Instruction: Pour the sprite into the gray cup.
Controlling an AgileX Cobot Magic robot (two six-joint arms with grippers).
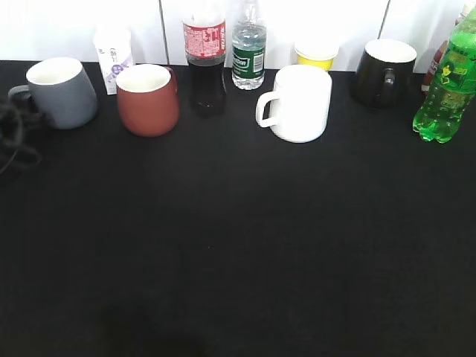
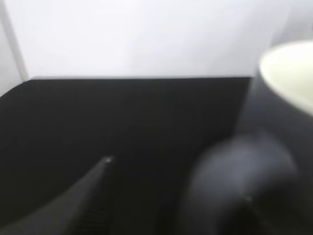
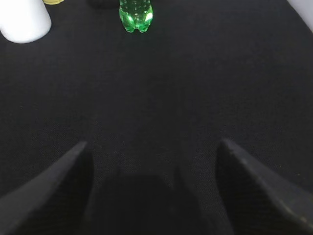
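The sprite [image 1: 448, 82], a bright green bottle, stands upright at the far right of the black table. In the right wrist view only its lobed base [image 3: 136, 14] shows, far ahead. My right gripper [image 3: 152, 143] is open and empty, well above bare table well short of the bottle. The gray cup [image 1: 63, 91] stands upright at the back left with its handle pointing left. My left gripper [image 2: 177, 178] is open beside the cup [image 2: 288, 98], whose blurred handle lies close by the right finger. In the exterior view only a dark part of the left arm [image 1: 15, 137] shows.
In the back row stand a red-brown mug [image 1: 148, 99], a cola bottle [image 1: 205, 56], a clear water bottle [image 1: 248, 46], a white mug [image 1: 299, 103], a yellow tub [image 1: 316, 54], a black mug [image 1: 384, 71] and a white carton [image 1: 113, 56]. A white wall runs behind them.
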